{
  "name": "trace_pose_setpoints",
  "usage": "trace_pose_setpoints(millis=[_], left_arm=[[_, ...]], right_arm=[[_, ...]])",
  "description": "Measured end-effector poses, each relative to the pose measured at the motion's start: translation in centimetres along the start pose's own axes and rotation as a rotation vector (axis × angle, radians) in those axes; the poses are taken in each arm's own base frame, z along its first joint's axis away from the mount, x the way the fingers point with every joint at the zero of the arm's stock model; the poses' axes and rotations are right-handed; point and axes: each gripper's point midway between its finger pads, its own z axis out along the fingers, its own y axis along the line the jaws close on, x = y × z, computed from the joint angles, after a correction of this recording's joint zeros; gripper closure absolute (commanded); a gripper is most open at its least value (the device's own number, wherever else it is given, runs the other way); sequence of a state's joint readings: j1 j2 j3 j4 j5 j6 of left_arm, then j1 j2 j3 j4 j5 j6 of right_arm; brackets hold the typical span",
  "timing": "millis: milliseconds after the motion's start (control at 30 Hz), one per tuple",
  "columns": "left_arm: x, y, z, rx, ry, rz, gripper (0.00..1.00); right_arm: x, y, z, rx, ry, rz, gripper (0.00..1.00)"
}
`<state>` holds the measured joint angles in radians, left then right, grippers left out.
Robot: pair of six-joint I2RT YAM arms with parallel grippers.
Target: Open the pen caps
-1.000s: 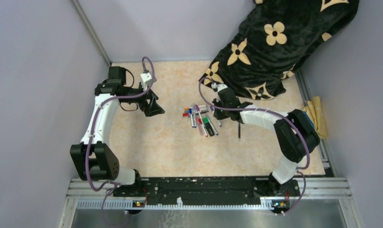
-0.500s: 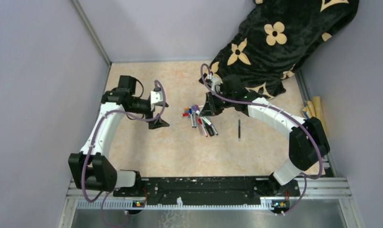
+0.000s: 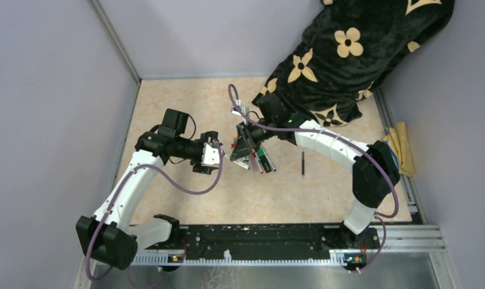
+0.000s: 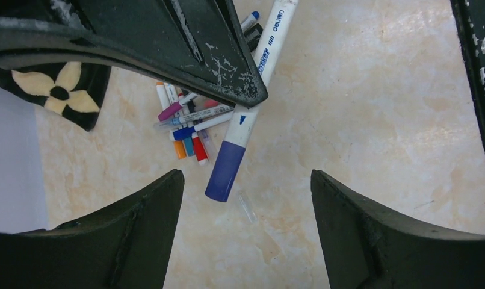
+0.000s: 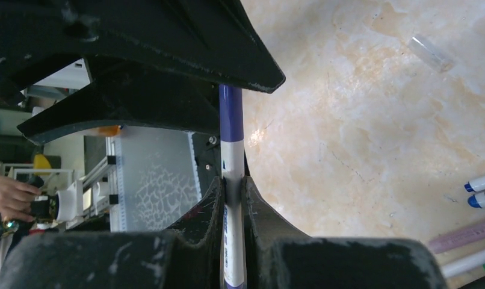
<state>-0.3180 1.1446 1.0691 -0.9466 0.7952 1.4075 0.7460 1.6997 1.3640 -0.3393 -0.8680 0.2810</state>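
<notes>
Early stage, by my read: right gripper (image 5: 231,180) pinches a white pen (image 4: 261,60) by the barrel above the surface (image 4: 378,120), purple cap (image 4: 225,171) still on, aimed between the spread left gripper (image 4: 245,180); heaped pens (image 4: 189,123) look capped.

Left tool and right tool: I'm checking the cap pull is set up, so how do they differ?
The left tool is open and empty; the right tool is shut on the white barrel of the pen. The left tool straddles the purple cap without touching it; the right tool pinches the barrel. Both are black, two-fingered and aimed at the same pen.
</notes>
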Motion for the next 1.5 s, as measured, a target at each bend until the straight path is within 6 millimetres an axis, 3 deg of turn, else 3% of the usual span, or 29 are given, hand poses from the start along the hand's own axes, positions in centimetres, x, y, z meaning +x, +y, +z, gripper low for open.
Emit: trace_pose_setpoints(millis=[400, 500, 567, 600, 633, 800, 967, 1200, 1233, 1300, 1333, 1500], left_arm=[[0.3, -0.2, 0.4, 0.02, 0.059, 0.109, 0.62], [0.7, -0.5, 0.6, 0.032, 0.075, 0.12, 0.79], [0.8, -0.6, 0.7, 0.037, 0.08, 0.125, 0.98], [1.0, -0.8, 0.7, 0.042, 0.086, 0.125, 1.0], [1.0, -0.9, 0.7, 0.046, 0.089, 0.124, 1.0], [1.0, -0.7, 0.7, 0.041, 0.094, 0.136, 1.0], [1.4, -0.8, 0.8, 0.041, 0.105, 0.128, 1.0], [1.6, -0.5, 0.8, 0.028, 0.118, 0.121, 1.0], [1.6, -0.4, 0.8, 0.024, 0.118, 0.122, 1.0], [1.6, -0.3, 0.8, 0.02, 0.118, 0.121, 1.0], [1.6, -0.3, 0.8, 0.019, 0.118, 0.119, 1.0], [1.8, -0.2, 0.8, 0.014, 0.133, 0.121, 1.0]], right_arm=[[0.7, -0.1, 1.4, -0.04, 0.047, 0.028, 1.0], [0.7, -0.1, 1.4, -0.043, 0.049, 0.035, 0.99], [0.7, 0.0, 1.4, -0.047, 0.049, 0.042, 0.88], [0.6, 0.1, 1.4, -0.048, 0.048, 0.042, 0.8], [0.5, 0.1, 1.4, -0.048, 0.045, 0.049, 0.71], [-0.1, 0.5, 1.8, -0.077, 0.023, 0.062, 0.6], [0.7, 0.3, 2.1, -0.107, 0.022, 0.088, 0.69], [1.9, -0.1, 2.3, -0.109, 0.041, 0.13, 0.66], [2.0, -0.1, 2.4, -0.109, 0.041, 0.132, 0.69], [1.9, -0.2, 2.4, -0.11, 0.037, 0.128, 0.94], [1.9, -0.2, 2.4, -0.11, 0.035, 0.127, 1.0], [1.9, -0.7, 2.5, -0.089, 0.024, 0.131, 1.0]])
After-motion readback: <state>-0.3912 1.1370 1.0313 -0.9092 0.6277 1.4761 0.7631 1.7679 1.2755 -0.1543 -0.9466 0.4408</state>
